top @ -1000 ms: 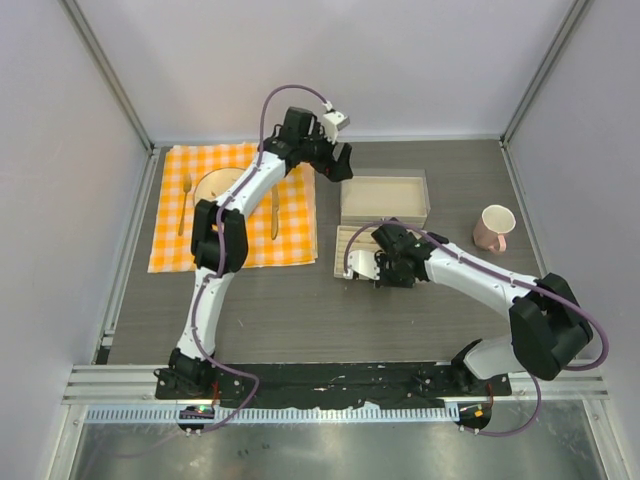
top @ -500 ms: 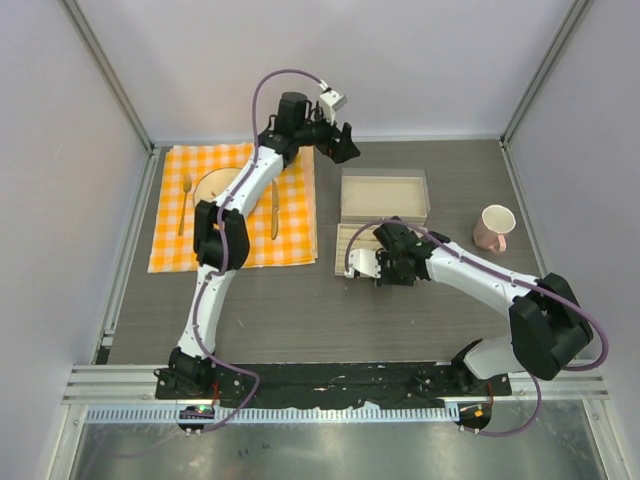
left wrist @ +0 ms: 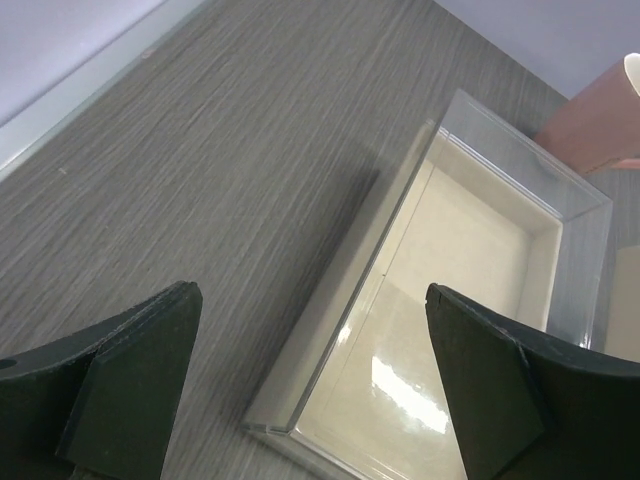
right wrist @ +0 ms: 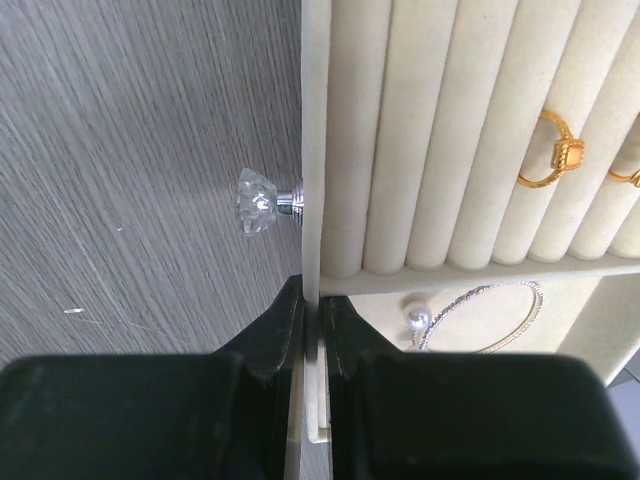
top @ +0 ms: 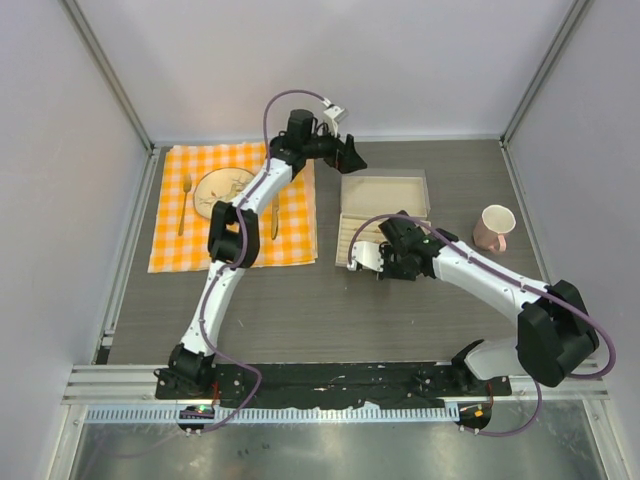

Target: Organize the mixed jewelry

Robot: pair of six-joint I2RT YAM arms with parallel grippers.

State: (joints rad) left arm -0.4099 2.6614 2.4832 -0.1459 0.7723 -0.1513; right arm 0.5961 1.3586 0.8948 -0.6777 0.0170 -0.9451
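Wall of tray (right wrist: 312, 120) clamped by right gripper (right wrist: 312, 320), beside knob (right wrist: 255, 200). Nothing held by left gripper (left wrist: 315, 345), spread wide over box (left wrist: 340, 300) beyond tray. Two gold rings (right wrist: 556, 152) seated in tray rolls; hoop (right wrist: 480, 318), pearl (right wrist: 417, 320) laid in end compartment. Judged light, slippery, easily bent; hoop best pinched across rim.

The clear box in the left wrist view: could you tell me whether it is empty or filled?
Empty where visible: the clear box shows only bare beige lining; its near end is out of view.
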